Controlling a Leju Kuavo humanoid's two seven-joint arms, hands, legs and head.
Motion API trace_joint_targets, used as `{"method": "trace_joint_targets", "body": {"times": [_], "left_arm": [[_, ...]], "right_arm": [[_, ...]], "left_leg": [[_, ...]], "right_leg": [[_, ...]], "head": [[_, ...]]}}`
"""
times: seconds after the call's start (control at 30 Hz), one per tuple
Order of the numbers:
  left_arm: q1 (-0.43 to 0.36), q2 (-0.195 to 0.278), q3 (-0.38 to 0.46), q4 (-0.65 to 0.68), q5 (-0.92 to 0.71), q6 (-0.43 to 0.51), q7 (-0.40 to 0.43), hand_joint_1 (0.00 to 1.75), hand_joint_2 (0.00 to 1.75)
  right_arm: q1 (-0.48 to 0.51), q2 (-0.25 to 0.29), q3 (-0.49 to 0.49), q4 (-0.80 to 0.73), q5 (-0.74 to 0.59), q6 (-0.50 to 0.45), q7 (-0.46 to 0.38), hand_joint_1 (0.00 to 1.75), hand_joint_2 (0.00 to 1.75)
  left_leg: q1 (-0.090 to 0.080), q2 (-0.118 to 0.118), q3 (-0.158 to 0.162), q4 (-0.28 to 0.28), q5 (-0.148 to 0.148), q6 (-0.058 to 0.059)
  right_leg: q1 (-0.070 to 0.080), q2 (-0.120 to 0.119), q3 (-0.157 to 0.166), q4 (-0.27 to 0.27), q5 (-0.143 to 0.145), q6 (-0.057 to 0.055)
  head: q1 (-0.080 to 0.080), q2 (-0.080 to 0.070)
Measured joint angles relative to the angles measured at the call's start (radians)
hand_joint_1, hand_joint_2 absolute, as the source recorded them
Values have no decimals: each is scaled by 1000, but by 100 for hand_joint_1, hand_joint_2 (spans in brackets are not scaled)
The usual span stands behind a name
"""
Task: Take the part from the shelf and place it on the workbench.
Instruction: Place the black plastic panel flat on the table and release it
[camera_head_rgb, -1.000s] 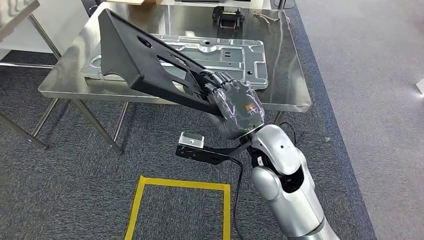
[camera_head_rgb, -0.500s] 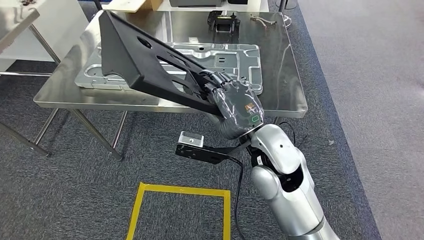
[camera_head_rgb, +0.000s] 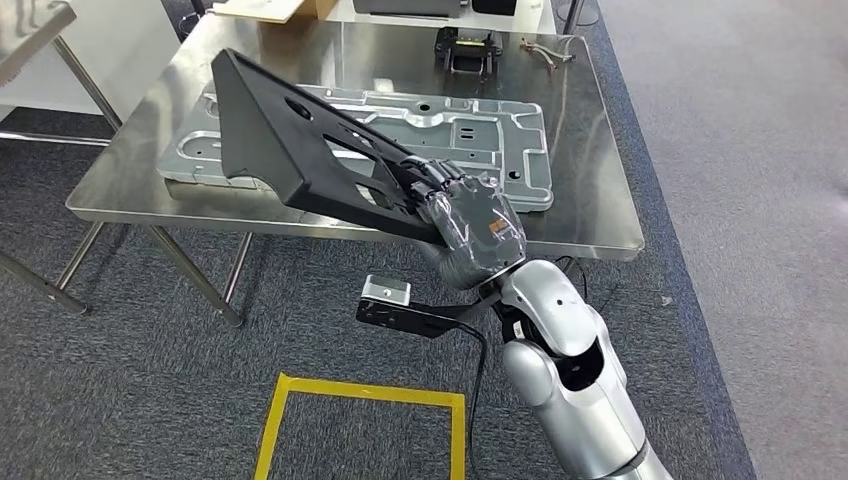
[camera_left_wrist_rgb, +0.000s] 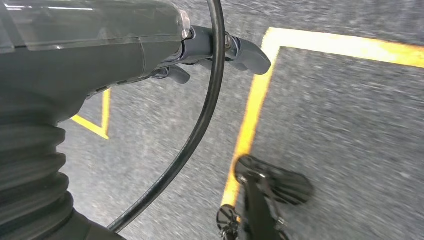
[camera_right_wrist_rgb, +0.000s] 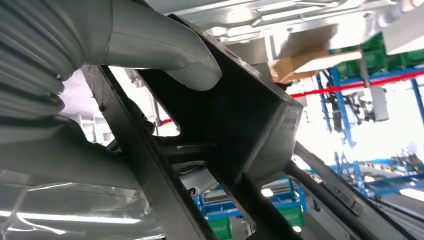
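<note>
The part (camera_head_rgb: 290, 150) is a long black plastic panel with cut-outs. My right hand (camera_head_rgb: 465, 215) grips it at its near end. The panel slants up and to the left, above the front edge of the steel workbench (camera_head_rgb: 590, 200) and over a silver stamped metal plate (camera_head_rgb: 470, 130) lying there. In the right wrist view the grey thumb (camera_right_wrist_rgb: 165, 45) presses on the black part (camera_right_wrist_rgb: 240, 115), with the fingers hidden behind it. My left hand (camera_left_wrist_rgb: 150, 50) hangs over the carpet and holds nothing; its fingers are apart.
At the back of the bench sit a small black fixture (camera_head_rgb: 465, 50), a bent metal piece (camera_head_rgb: 545, 48) and some cardboard (camera_head_rgb: 265, 8). A yellow tape square (camera_head_rgb: 360, 392) marks the grey carpet in front. Another table's legs (camera_head_rgb: 60, 280) stand at the left.
The whole picture has shifted, so the camera moved and the bench looks nearer. My right hand keeps its hold on the part, which stays about where it was.
</note>
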Motion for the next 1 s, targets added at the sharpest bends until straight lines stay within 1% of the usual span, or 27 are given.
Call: {"method": "trace_joint_targets", "body": {"times": [0.03, 0.07, 0.1, 0.13, 0.17, 0.2, 0.23, 0.27, 0.3, 0.33, 0.37, 0.4, 0.43, 0.47, 0.5, 0.53, 0.6, 0.63, 0.67, 0.73, 0.77, 0.8, 0.83, 0.87, 0.93, 0.97, 1.0], "left_arm": [[0, -1, 0, 0, 3, -3, -7, 0, 175], [-1, -2, 0, 0, 4, -4, -11, 0, 175], [-2, -5, 0, 0, 6, -4, -13, 0, 175], [-4, -7, 0, 0, 7, 0, -15, 0, 175], [-6, -10, 0, 0, 8, 7, -14, 0, 175], [-7, -12, 1, 0, 9, 16, -13, 0, 175], [-9, -13, 1, 0, 11, 26, -11, 0, 175], [-10, -15, 1, 0, 12, 32, -8, 0, 175], [-11, -17, 1, 0, 13, 34, -7, 0, 175], [-13, -19, 1, 0, 14, 35, -5, 0, 175], [-14, -21, 1, 0, 15, 35, -4, 0, 175], [-14, -21, 1, 0, 17, 35, -2, 0, 175], [-13, -22, 1, 0, 17, 35, -1, 0, 175], [-11, -22, 1, 0, 18, 35, -1, 0, 175], [-9, -22, 1, 0, 18, 35, -1, 0, 175], [-9, -22, 1, 0, 18, 35, -1, 0, 175], [-8, -22, 1, 0, 19, 35, -1, 0, 175], [-8, -22, 2, 0, 19, 35, -1, 0, 175], [-8, -22, 2, 0, 19, 35, -1, 0, 175], [-8, -22, 2, 0, 19, 36, 0, 0, 175], [-8, -22, 2, 0, 19, 37, -1, 0, 175], [-8, -22, 2, 0, 18, 37, -1, 0, 175], [-8, -22, 2, 0, 18, 37, -1, 0, 175], [-9, -22, 2, 0, 18, 37, -1, 0, 175], [-10, -21, 2, 0, 17, 38, -1, 0, 175], [-9, -21, 2, 0, 17, 38, -1, 0, 175], [-9, -21, 2, 0, 17, 38, -2, 0, 175]], "right_arm": [[-6, -1, 0, 1, 7, 8, 4, 175, 175], [-14, 0, 0, 1, 12, 16, 7, 175, 175], [-22, 0, 1, 1, 14, 21, 10, 175, 175], [-30, 0, 1, 1, 14, 25, 12, 175, 175], [-35, 1, 1, 1, 15, 29, 14, 175, 175], [-38, 2, 1, 1, 15, 32, 15, 175, 175], [-41, 2, 1, 2, 16, 34, 16, 175, 175], [-43, 3, 1, 2, 17, 35, 17, 175, 175], [-47, 3, 1, 3, 19, 36, 18, 175, 175], [-52, 3, 1, 6, 21, 36, 19, 175, 175], [-56, 3, 1, 9, 24, 37, 20, 175, 175], [-60, 3, 1, 12, 26, 37, 22, 175, 175], [-62, 3, 1, 16, 27, 37, 23, 175, 175], [-62, 3, 1, 19, 28, 38, 25, 175, 175], [-61, 3, 1, 22, 29, 38, 26, 175, 175], [-62, 3, 1, 25, 30, 38, 27, 175, 175], [-63, 3, 1, 29, 34, 38, 29, 175, 175], [-65, 3, 1, 31, 36, 38, 29, 175, 175], [-66, 3, 1, 33, 39, 38, 30, 175, 175], [-68, 3, 1, 36, 44, 39, 31, 175, 175], [-68, 3, 1, 36, 46, 39, 32, 175, 175], [-68, 3, 1, 37, 47, 39, 33, 175, 175], [-69, 3, 1, 37, 47, 39, 33, 175, 175], [-69, 3, 1, 37, 47, 39, 33, 175, 175], [-67, 3, 1, 39, 48, 39, 33, 175, 175], [-65, 3, 1, 40, 48, 39, 33, 175, 175], [-64, 3, 1, 42, 49, 39, 33, 175, 175]], "left_leg": [[-2, -1, 12, 0, -8, 0], [-4, -2, 24, -1, -17, -1], [-6, -2, 34, -2, -25, -3], [-6, -3, 40, -4, -31, -7], [-5, -3, 45, -6, -35, -12], [-5, -2, 49, -6, -33, -18], [-5, -2, 53, -6, -33, -25], [-5, -1, 55, 2, -33, -30], [-5, 0, 48, 24, -35, -35], [-4, 2, 29, 64, -44, -39], [-1, 3, -3, 122, -61, -42], [1, 4, -44, 185, -85, -46], [4, 4, -84, 238, -109, -50], [6, 4, -112, 266, -123, -55], [9, 4, -125, 261, -117, -60], [12, 5, -120, 221, -86, -64], [17, 8, -90, 93, 8, -70], [17, 10, -76, 44, 37, -67], [15, 10, -70, 17, 54, -62], [12, 8, -67, 11, 50, -43], [13, 6, -63, 10, 51, -35], [14, 5, -56, 8, 48, -29], [14, 4, -48, 6, 45, -23], [14, 4, -42, 5, 40, -18], [11, 4, -29, 4, 27, -12], [9, 3, -21, 4, 20, -10], [6, 2, -11, 4, 12, -9]], "right_leg": [[2, 0, 8, -49, 45, -6], [6, 0, 27, -118, 99, -16], [11, 0, 45, -176, 135, -26], [16, 0, 59, -220, 156, -35], [19, 1, 67, -246, 164, -42], [21, 2, 72, -255, 159, -47], [20, 3, 81, -265, 161, -51], [18, 2, 92, -274, 162, -54], [14, 2, 105, -280, 159, -59], [10, 1, 117, -285, 156, -62], [9, 0, 126, -288, 150, -64], [7, -1, 134, -288, 143, -66], [6, 0, 141, -287, 135, -65], [5, 0, 150, -286, 126, -63], [2, 1, 160, -285, 118, -60], [0, 2, 171, -282, 107, -56], [-4, 2, 192, -275, 84, -44], [-4, 2, 198, -271, 75, -37], [-3, 2, 200, -269, 67, -30], [-1, 3, 201, -267, 62, -18], [-2, 2, 200, -259, 61, -14], [-4, 2, 191, -236, 61, -10], [-6, 1, 170, -197, 55, -7], [-7, 1, 136, -141, 42, -4], [-7, 1, 49, -21, -5, 0], [-7, 1, 14, 13, -21, -1], [-6, 1, -5, 17, -20, -3]], "head": [[0, 0], [0, 0], [0, 0], [0, 0], [1, 0], [1, 0], [2, 0], [2, 0], [2, 0], [2, 0], [2, 0], [1, 0], [2, 0], [1, 0], [2, 0], [2, 0], [2, 0], [2, 0], [2, 0], [2, 0], [2, 0], [2, 0], [2, 0], [2, 0], [2, 0], [2, 0], [2, 0]]}}
